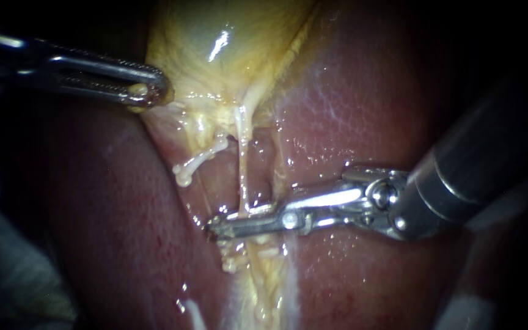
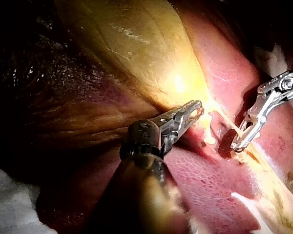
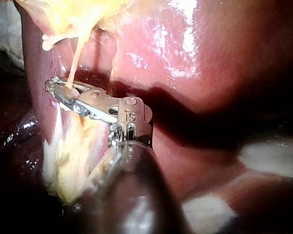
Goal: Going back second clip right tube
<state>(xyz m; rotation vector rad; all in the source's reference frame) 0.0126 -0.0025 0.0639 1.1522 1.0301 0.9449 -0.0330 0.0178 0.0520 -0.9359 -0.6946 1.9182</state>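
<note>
1 left instrument (image 1: pixel 149 91), 1 right instrument (image 1: pixel 216 227), 1 tube (image 1: pixel 242 168).

The thin, pale cream right tube (image 1: pixel 242 165) runs straight down the middle of the frame. Its top comes out of the soft yellow gallbladder (image 1: pixel 215 49) at the top. It looks tight and wet. Its low end goes in between the two slightly open jaws of the shiny metal right instrument (image 1: pixel 230 221), just below the middle. Small pale lumps sit under there; I cannot tell if one is a clip.
</note>
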